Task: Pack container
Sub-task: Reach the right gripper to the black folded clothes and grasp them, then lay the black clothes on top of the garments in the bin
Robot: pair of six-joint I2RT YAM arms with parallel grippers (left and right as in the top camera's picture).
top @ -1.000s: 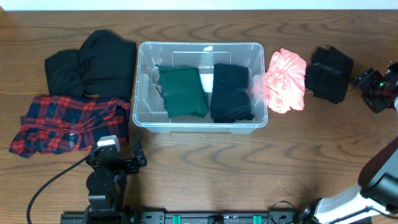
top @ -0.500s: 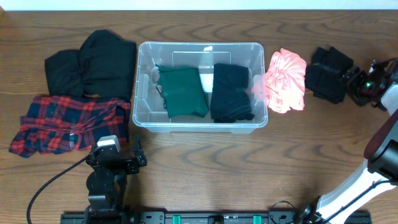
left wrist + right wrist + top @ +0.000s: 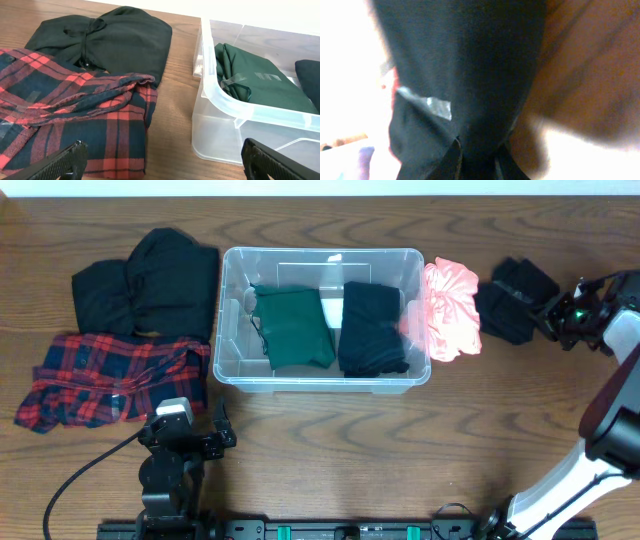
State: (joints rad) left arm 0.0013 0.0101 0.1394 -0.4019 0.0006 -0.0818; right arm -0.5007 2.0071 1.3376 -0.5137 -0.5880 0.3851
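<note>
The container (image 3: 322,251) sat upper centre of the overhead frame on the wooden table (image 3: 330,450), with 2 folded garments inside, a green one (image 3: 292,325) on its left and a black one (image 3: 372,328) on its right, and a pink garment (image 3: 448,310) touching its right wall. The right gripper (image 3: 548,315) at the right edge was clenched on a folded black cloth (image 3: 508,312), pinching its edge. The left gripper (image 3: 165,162) at lower left was released, fingers (image 3: 60,160) spread wide, near a red plaid shirt (image 3: 115,375) and a black hoodie (image 3: 150,280) left of the container.
</note>
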